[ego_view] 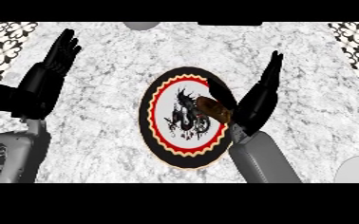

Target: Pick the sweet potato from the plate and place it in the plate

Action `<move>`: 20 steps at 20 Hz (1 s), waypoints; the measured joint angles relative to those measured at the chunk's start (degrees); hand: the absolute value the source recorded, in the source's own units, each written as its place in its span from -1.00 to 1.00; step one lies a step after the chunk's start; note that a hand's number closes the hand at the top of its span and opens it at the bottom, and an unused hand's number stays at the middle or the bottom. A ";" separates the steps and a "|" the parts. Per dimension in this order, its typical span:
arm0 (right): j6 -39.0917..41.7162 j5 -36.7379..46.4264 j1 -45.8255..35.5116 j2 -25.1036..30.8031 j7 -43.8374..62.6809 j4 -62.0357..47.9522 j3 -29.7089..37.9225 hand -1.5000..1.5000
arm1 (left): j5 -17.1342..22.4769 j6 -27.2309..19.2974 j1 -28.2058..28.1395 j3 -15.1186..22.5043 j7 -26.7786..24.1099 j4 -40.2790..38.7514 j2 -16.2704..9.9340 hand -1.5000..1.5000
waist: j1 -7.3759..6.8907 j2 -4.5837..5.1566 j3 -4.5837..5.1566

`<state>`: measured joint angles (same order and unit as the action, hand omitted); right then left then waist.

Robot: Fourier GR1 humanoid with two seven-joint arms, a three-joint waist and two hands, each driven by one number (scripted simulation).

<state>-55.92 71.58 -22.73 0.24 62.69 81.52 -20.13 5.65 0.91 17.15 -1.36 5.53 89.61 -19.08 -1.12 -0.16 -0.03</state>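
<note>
Hiding part of the sweet potato point(212, 108) behind its thumb, the right hand point(258, 99) stands with fingers straight and together beside it on the right edge of the plate point(155, 123) – contact cannot be made out – while the left hand point(49, 78) rests open at the left.

Grey forearms, black hand point(256, 102) each
</note>
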 measured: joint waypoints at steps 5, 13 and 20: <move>-4.26 2.98 11.06 -0.10 -0.09 9.14 -3.07 -1.00 | 0.06 -0.30 -0.87 -0.91 0.52 0.91 -0.28 0.00 | 1.52 -0.34 0.03; -7.10 11.33 35.13 -0.19 0.47 27.55 -13.41 -1.00 | 0.37 0.19 -2.05 -2.13 0.94 2.05 -0.40 0.00 | 2.21 -0.25 0.05; -10.84 16.64 54.96 1.75 -3.07 37.00 -23.47 -1.00 | -0.10 0.97 -3.17 -2.69 0.83 2.93 -0.21 0.00 | 2.03 -0.13 0.03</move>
<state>-66.76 88.22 32.23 1.99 59.62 118.52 -43.60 5.55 1.88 13.98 -4.05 6.36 92.54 -19.29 0.91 -0.29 0.01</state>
